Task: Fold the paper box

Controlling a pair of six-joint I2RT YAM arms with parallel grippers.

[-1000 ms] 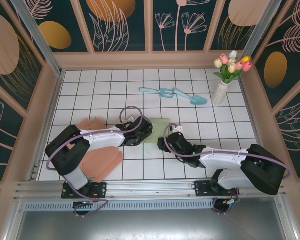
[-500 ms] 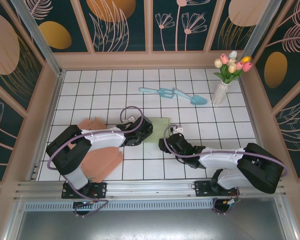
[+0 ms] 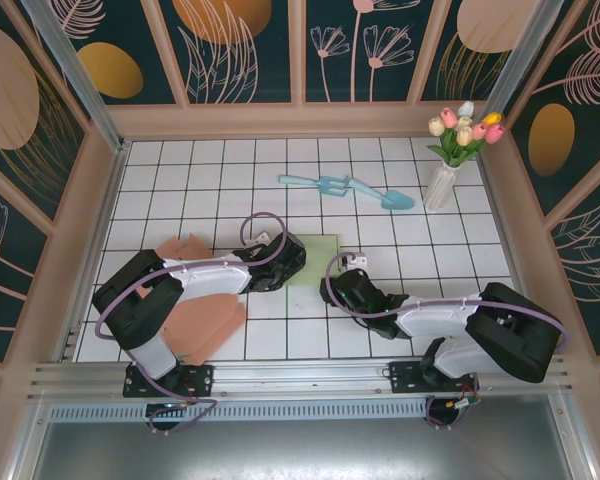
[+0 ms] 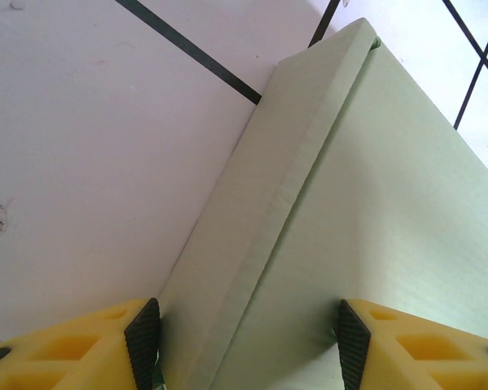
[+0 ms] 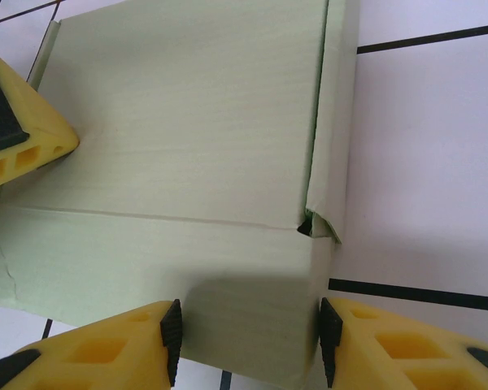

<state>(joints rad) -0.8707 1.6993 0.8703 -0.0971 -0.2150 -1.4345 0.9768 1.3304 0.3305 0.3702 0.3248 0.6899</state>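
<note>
While your left fingers [image 4: 73, 349] straddle the box [image 4: 374, 203] at its left edge, your right fingers [image 5: 89, 357] flank its near flap, both half-spread.

Green paper box [image 3: 317, 257] mid-table. Left gripper [image 3: 286, 263] at its left edge, right gripper [image 3: 333, 286] at near-right corner. Pink sheets [image 3: 206, 326] near-left; trowel [image 3: 348, 187], tulip vase [image 3: 441, 186] beyond.

Bright even light; soft shadow on paper box [image 5: 179, 179]; wrist close-ups sharp.

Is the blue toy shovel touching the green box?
No, the light-blue plastic trowel lies apart from the pale green paper box, with white tiles between.
</note>
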